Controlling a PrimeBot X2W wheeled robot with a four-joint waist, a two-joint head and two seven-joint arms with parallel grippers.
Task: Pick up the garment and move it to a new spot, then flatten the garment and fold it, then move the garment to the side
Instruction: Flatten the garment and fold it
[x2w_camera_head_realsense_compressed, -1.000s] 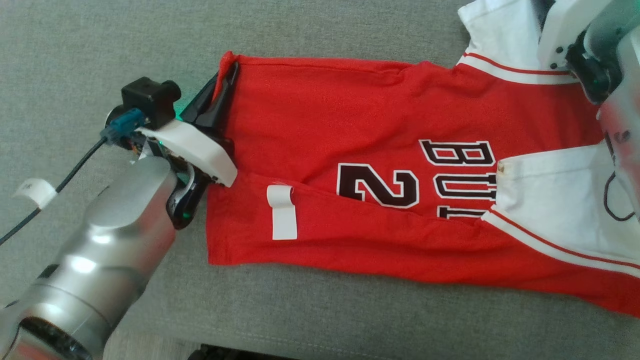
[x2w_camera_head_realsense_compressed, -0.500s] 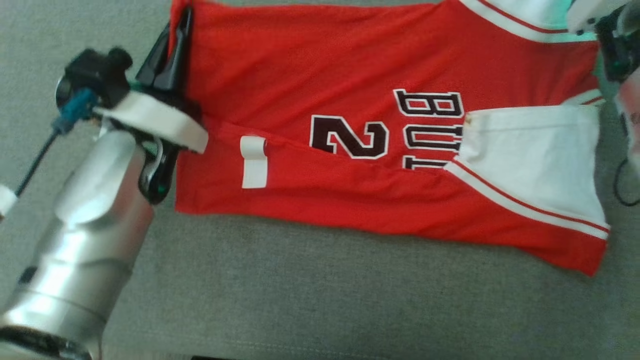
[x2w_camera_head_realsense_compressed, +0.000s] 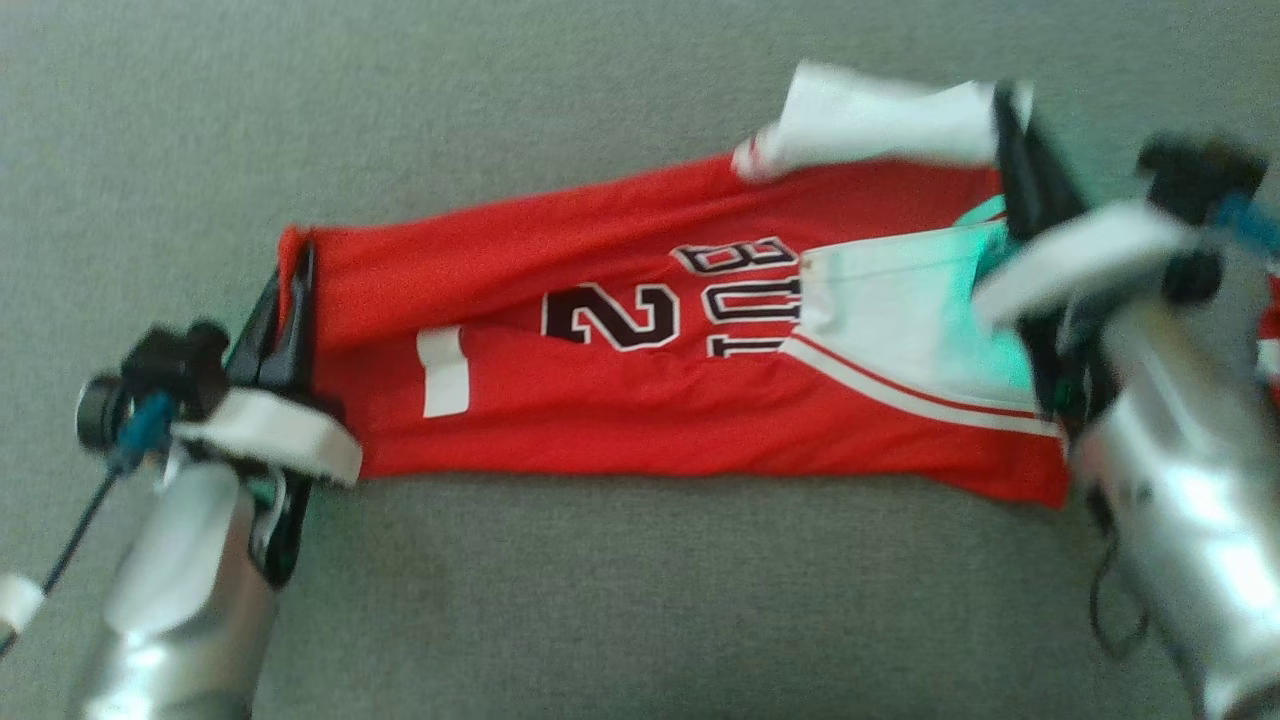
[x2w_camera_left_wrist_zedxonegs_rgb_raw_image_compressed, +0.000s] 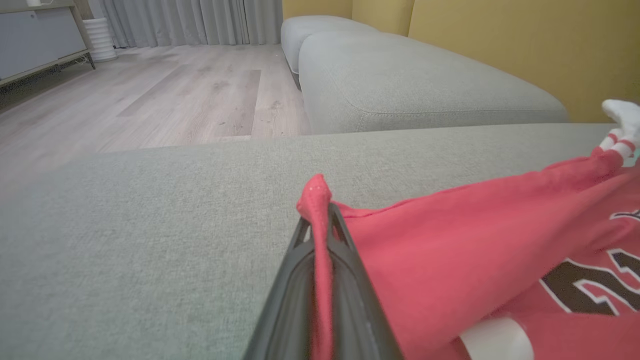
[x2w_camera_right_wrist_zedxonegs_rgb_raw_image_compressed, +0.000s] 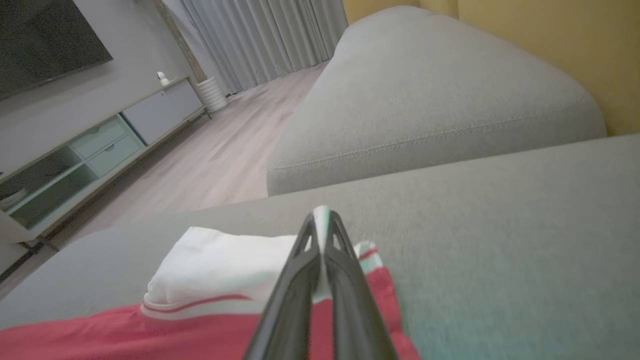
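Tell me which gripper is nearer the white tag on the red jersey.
Left. The left gripper clamps the red jersey at the edge beside the white tag; the right gripper pinches its far, white-sleeved end.

The left end effector is sitting at the lower left of the head view. Its two dark fingers are pressing together and pointing up that view, pinching a red corner of the jersey. The silver left forearm is rising from the bottom edge behind it. The right end effector is sitting at the upper right, well apart from the left. Its fingers are likewise closing flat against each other, on a white edge of the fabric. The right forearm is slanting in from the lower right corner.
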